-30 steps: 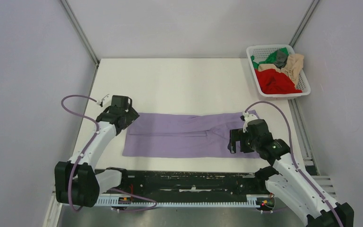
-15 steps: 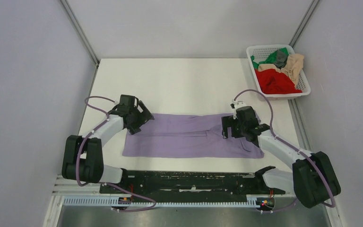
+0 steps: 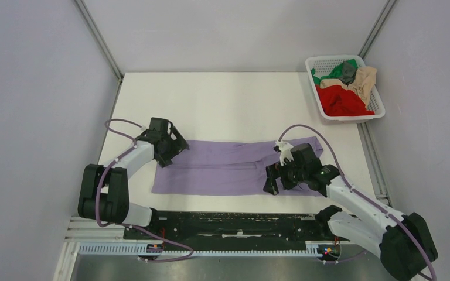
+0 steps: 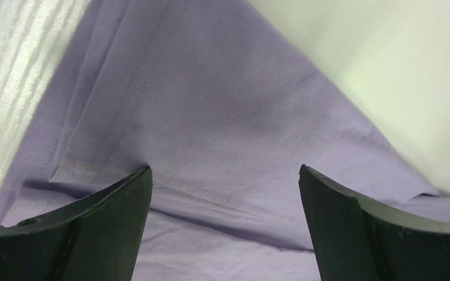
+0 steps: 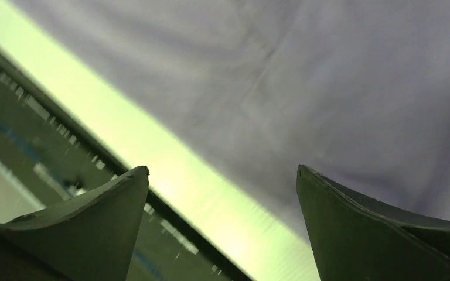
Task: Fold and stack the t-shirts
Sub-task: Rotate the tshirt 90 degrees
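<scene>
In mid-frame, the left end effector (image 3: 174,151) and right end effector (image 3: 272,180), both spread, may snag just one layer of the lavender t-shirt (image 3: 222,170).

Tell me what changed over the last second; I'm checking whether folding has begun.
The right hand swung from the right end of the lavender t-shirt to its far right corner, then leftward toward the near edge. The left hand slid slightly right, over the far left corner. Both are open; nothing was grasped. The shirt stays flat; the basket of other shirts is unmoved.
</scene>
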You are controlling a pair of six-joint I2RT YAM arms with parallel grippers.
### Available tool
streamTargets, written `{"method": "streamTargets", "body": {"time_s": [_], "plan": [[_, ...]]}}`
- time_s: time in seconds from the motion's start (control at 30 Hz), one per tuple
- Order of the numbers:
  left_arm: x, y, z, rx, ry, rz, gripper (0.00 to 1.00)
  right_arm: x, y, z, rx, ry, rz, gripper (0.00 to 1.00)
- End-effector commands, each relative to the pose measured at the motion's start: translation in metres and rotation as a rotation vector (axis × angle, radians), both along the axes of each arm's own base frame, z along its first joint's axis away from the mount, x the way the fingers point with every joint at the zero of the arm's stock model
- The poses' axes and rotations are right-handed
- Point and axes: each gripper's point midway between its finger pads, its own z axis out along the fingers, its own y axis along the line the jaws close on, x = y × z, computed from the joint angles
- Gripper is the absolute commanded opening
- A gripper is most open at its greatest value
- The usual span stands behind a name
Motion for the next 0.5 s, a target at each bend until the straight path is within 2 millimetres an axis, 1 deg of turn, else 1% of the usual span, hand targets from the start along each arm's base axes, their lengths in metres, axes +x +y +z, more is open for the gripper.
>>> {"method": "streamTargets", "body": {"time_s": [0.0, 0.07, 0.13, 0.2, 0.23, 0.27, 0.33, 0.4, 0.47], "plan": [[0.011, 0.014, 0.014, 0.089, -0.039, -0.001, 1.0, -0.051, 0.002, 0.012, 0.025, 0.088, 0.121, 0.98], [0.016, 0.014, 0.02, 0.088, -0.055, 0.0, 1.0, -0.046, -0.001, 0.022, 0.022, 0.041, 0.101, 0.98], [0.022, 0.01, 0.028, 0.072, -0.077, -0.005, 1.0, -0.027, -0.009, 0.031, -0.004, -0.035, -0.002, 0.98], [0.027, 0.0, 0.039, 0.033, -0.101, -0.033, 1.0, -0.004, -0.031, 0.032, -0.083, -0.102, -0.189, 0.98], [0.031, -0.004, 0.044, 0.029, -0.118, -0.048, 1.0, 0.002, -0.039, 0.031, -0.105, -0.112, -0.257, 0.98], [0.031, -0.014, 0.047, 0.01, -0.127, -0.085, 1.0, 0.012, -0.05, 0.029, -0.14, -0.13, -0.352, 0.98], [0.033, -0.031, 0.051, 0.009, -0.144, -0.146, 1.0, 0.025, -0.06, 0.024, -0.148, -0.146, -0.463, 0.98], [0.031, -0.049, 0.046, 0.0, -0.135, -0.211, 1.0, 0.033, -0.057, 0.015, -0.091, -0.125, -0.511, 0.98], [0.028, -0.059, 0.036, -0.016, -0.107, -0.247, 1.0, 0.032, -0.05, 0.0, -0.019, -0.059, -0.51, 0.98]]}}
